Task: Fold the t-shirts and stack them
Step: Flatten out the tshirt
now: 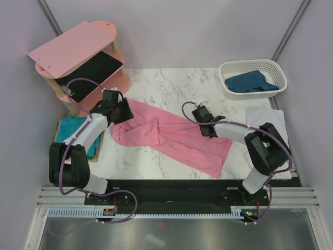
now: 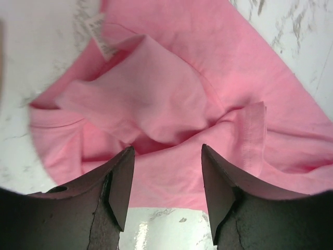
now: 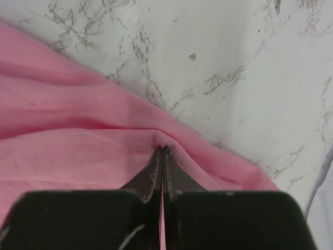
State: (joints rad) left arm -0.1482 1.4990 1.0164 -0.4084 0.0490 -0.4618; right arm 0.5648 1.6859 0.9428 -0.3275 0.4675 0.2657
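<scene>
Surveying from the pink shelf (image 1: 73, 49): found pink t-shirt (image 1: 177, 138) rumpled on the table (image 1: 171, 83) just right of it. Saw left gripper (image 2: 166, 148) partly open, empty, over the bunched end nearest the shelf; right gripper (image 3: 162, 149) clamped tight on a fold farther right. Spotted teal t-shirt (image 1: 67, 130) just in front of the shelf, dark blue t-shirt (image 1: 250, 82) in basket (image 1: 253, 63) far right.

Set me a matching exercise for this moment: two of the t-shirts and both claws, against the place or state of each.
Things:
1. teal t-shirt
2. dark blue t-shirt
3. left claw
4. right claw

Place or state:
A. shut on the pink t-shirt
B. in the white basket
C. lying at the far left
D. open above the pink t-shirt

Pairs: 1-C, 2-B, 3-D, 4-A
</scene>
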